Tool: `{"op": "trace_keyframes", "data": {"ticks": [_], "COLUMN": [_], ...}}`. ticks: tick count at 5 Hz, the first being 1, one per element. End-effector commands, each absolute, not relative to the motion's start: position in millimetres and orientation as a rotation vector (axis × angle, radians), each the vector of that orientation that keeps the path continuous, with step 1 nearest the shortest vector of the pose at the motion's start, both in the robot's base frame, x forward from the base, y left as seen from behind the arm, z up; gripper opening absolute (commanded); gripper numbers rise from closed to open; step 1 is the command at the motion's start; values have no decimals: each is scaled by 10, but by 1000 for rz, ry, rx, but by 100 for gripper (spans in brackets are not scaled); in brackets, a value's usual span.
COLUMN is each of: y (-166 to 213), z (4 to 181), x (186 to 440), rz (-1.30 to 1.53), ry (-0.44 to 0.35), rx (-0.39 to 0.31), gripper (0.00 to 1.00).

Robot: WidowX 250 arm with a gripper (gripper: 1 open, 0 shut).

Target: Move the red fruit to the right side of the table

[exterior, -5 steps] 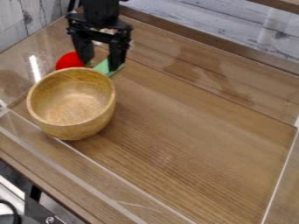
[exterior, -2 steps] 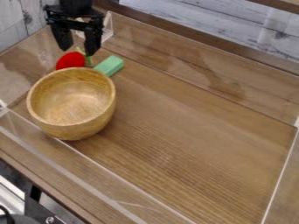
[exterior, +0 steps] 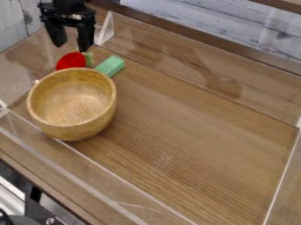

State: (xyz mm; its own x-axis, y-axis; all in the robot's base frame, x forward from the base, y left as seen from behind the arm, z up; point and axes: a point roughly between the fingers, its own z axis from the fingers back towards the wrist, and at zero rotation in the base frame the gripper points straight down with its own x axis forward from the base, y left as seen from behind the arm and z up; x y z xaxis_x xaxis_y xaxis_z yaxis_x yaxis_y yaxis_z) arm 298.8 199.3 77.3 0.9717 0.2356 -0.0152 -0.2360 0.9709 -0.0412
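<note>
The red fruit (exterior: 72,61) lies on the table (exterior: 200,123) at the far left, just behind the wooden bowl's rim, its green stem end hard to make out. My gripper (exterior: 69,42) hangs directly above it, pointing down, open, with both dark fingers (exterior: 55,37) spread and nothing between them. The fingertips stop a little short of the fruit's top. A flat green block (exterior: 111,66) rests just right of the fruit.
A wooden bowl (exterior: 73,103) stands empty at the left front, touching or nearly touching the fruit. Clear acrylic walls (exterior: 153,189) ring the tabletop. Bare wood-grain surface stretches across the middle and right.
The gripper has shifted left and slightly toward the back, from over the green block to over the red fruit. It stayed open. Fruit, block and bowl have not moved.
</note>
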Motion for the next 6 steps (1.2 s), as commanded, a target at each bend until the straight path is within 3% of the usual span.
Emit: {"op": "trace_keyframes", "data": {"ticks": [1,2,4,5,6], "y": [2168,2183,2132,2122,2124], "z": [815,693,633,628,625], "x": [3084,3141,3337,3331,3288], "rz": [264,282,368,301,235], "ry": [-39,-41,-50,-48,-41], "rx": [-9,-12,-19,-25,-36], "gripper": [100,100,100,0,100]}}
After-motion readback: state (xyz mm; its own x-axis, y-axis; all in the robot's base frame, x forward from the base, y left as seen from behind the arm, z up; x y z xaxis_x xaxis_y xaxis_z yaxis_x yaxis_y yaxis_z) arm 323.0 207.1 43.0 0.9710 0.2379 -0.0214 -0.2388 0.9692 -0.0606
